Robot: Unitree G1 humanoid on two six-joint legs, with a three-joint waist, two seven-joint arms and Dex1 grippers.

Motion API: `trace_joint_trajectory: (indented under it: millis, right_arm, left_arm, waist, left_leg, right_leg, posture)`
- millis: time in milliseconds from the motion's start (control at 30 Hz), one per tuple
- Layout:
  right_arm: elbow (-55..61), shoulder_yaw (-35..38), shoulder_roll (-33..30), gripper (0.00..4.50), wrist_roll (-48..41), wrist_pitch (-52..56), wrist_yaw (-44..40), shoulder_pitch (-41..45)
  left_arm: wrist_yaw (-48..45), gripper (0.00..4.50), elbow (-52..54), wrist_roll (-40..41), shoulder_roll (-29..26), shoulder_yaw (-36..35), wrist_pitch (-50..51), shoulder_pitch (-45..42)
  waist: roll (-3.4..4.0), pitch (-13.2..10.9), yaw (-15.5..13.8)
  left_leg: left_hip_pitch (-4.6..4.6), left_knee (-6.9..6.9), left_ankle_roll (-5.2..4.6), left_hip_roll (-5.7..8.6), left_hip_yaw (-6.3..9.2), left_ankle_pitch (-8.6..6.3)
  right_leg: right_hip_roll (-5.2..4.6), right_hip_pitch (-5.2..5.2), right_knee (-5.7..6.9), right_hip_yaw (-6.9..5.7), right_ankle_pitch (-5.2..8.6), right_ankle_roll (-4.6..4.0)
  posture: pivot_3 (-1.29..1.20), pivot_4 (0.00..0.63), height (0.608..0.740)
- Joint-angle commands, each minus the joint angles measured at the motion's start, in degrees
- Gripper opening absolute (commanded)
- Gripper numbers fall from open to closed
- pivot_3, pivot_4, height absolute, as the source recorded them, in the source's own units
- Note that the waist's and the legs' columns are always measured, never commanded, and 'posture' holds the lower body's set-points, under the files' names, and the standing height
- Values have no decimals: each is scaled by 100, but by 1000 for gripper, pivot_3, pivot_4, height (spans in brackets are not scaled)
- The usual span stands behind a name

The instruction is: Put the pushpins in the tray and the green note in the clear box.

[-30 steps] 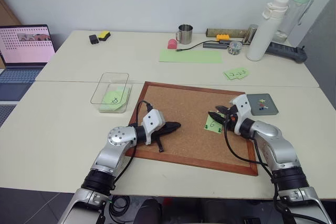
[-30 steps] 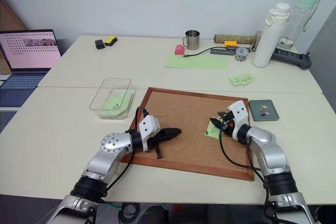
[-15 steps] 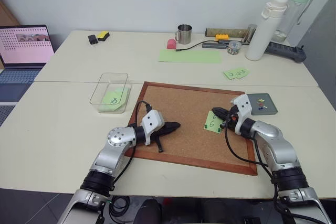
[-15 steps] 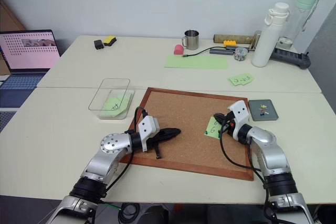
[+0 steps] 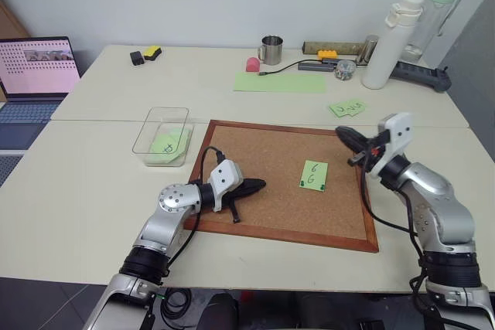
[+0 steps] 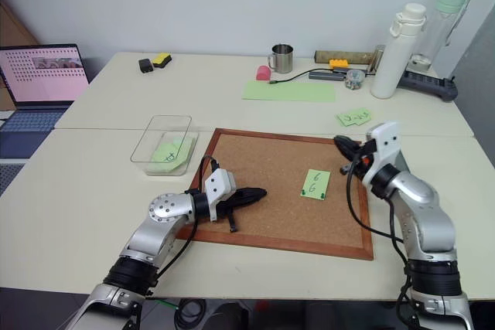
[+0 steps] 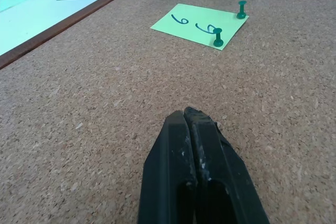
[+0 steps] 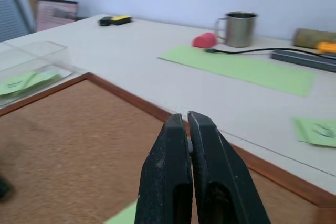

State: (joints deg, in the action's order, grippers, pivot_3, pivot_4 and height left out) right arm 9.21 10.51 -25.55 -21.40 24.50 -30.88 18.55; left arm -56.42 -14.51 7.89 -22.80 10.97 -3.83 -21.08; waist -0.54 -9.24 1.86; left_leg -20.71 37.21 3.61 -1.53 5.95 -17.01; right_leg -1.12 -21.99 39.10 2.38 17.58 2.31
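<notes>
The right tool (image 5: 346, 132) was found raised over the far right corner of the cork board (image 5: 263, 160), pressed together, a pulled pin probably pinched but too small to confirm; transfer to the tray should be kept level. The green note (image 5: 313, 175) was observed on the board, two green pushpins (image 7: 218, 37) in it. The left tool (image 5: 259, 185) was pressed together, empty, resting on the cork.

Head stereo pair looks forward and down over the counter (image 5: 93, 183), both eyes sharing the cork board (image 5: 263, 160). Left wrist camera sits low and close over the cork, facing the green note (image 7: 197, 24). Right wrist camera looks level across the board's far edge toward the metal mug (image 8: 240, 29).
</notes>
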Motion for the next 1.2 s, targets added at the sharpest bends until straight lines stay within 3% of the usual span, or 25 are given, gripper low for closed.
trace_joint_trajectory:
  millis: [33, 367, 500, 833, 1200]
  right_arm:
    - [-496, 487, -421, 33, 421, -50, 552, 149]
    - [-1961, 507, -755, 33, 476, 200, 551, 554]
    - [-2311, 548, -648, 730, 404, 112, 567, 726]
    - [-2337, 584, -682, 3170, 330, -195, 408, 717]
    - [-214, -161, -711, 3170, -677, 265, -1449, -547]
  left_arm:
    - [-3, 0, -28, -44, -38, 25, 74, -31]
    - [-25, 0, 185, -35, -67, 26, 189, 73]
    - [-19, 0, 247, -31, -101, 1, 233, 106]
    - [26, 0, 419, -19, -170, -32, 365, 205]
    - [45, 0, 358, -24, -156, 4, 383, 143]
  waist:
    - [0, 0, -1]
    - [7, 3, 15]
    - [7, 3, 15]
    - [8, 2, 16]
    - [9, 1, 11]
  left_leg:
    - [0, 0, 0, 1, -1, 0]
    - [4, -4, -2, 1, -13, 1]
    - [3, -4, -2, -1, -13, 1]
    - [2, -5, -2, -1, -16, 1]
    - [0, -5, -2, -3, -9, 0]
  right_leg:
    - [0, 0, 0, 0, 0, 0]
    - [-1, 0, 0, 11, 0, 0]
    - [0, -1, -2, 10, 0, 0]
    - [0, -2, -2, 11, 0, 0]
    - [0, -2, -3, 7, 0, 0]
  posture:
    - [0, 150, 740]
    - [0, 150, 740]
    - [0, 150, 740]
    - [0, 150, 740]
    - [0, 150, 740]
